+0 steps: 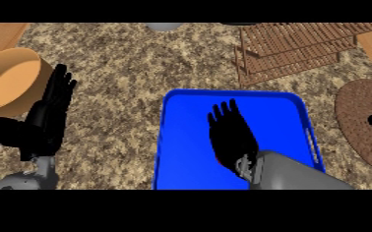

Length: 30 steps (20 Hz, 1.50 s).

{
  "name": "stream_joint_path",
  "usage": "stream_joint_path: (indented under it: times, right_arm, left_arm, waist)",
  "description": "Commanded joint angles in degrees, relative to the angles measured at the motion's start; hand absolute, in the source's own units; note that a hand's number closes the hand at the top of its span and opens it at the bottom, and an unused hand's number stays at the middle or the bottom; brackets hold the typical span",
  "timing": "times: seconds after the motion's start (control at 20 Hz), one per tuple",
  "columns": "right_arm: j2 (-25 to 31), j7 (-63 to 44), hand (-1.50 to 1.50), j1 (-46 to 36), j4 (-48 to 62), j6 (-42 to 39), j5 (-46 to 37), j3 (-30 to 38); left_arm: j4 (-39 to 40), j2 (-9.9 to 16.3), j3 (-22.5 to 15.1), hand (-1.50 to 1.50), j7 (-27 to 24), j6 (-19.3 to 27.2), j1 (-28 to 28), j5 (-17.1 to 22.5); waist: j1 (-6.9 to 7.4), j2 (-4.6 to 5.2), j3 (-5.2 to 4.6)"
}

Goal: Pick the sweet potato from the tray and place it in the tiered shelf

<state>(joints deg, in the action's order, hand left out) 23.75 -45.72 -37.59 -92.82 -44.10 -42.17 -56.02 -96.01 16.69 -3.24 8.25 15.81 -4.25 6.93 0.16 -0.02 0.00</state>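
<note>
The blue tray [189, 128] lies at the middle of the counter near the front. My right hand [232, 137] hovers flat over it with straight fingers pointing away from me, open. The hand hides most of the sweet potato; only a thin reddish sliver [219, 162] shows at its lower left edge. Whether the palm touches it I cannot tell. The tiered shelf [298, 49], made of brown wooden slats, stands at the back right, beyond the tray. My left hand [49, 110] rests open at the left edge, fingers up.
An orange-brown bowl [18, 78] sits at the far left, behind my left hand. A round brown woven mat [356, 118] lies at the right edge, close to the tray's rim. A grey object [164, 26] pokes in at the back.
</note>
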Motion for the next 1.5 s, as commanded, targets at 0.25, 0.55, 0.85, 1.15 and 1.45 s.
stream_joint_path:
  times: [0.25,0.55,0.85,1.15,1.45]
  right_arm:
    - [4.8,11.1,-1.50,6.4,-1.8,4.1,-9.4,4.2]
    - [-1.7,14.8,-1.50,7.8,4.0,4.0,-15.0,6.1]
    - [0.5,18.1,-1.50,12.1,7.4,6.8,-19.1,7.9]
    - [0.7,25.5,1.50,10.4,11.3,7.2,-23.4,5.0]
    - [-3.0,30.8,1.50,7.2,13.8,12.5,-29.5,5.2]
  left_arm:
    - [0.8,-1.8,1.6,0.00,-0.5,-1.8,-0.5,-1.3]
    - [0.0,-2.5,3.1,0.00,-2.4,-3.8,2.8,-1.9]
    - [-5.1,-2.1,3.2,0.00,4.4,-2.9,0.8,-3.4]
    - [-3.9,-3.1,3.5,0.00,1.6,-5.1,3.0,-3.0]
    - [1.6,-4.7,3.9,0.00,-1.3,-5.2,0.1,-4.7]
  waist:
    - [-0.12,0.00,0.00]
    - [0.04,0.00,-0.01]
    - [0.06,-0.05,0.02]
    - [0.32,-0.01,0.01]
    - [0.12,0.05,-0.01]
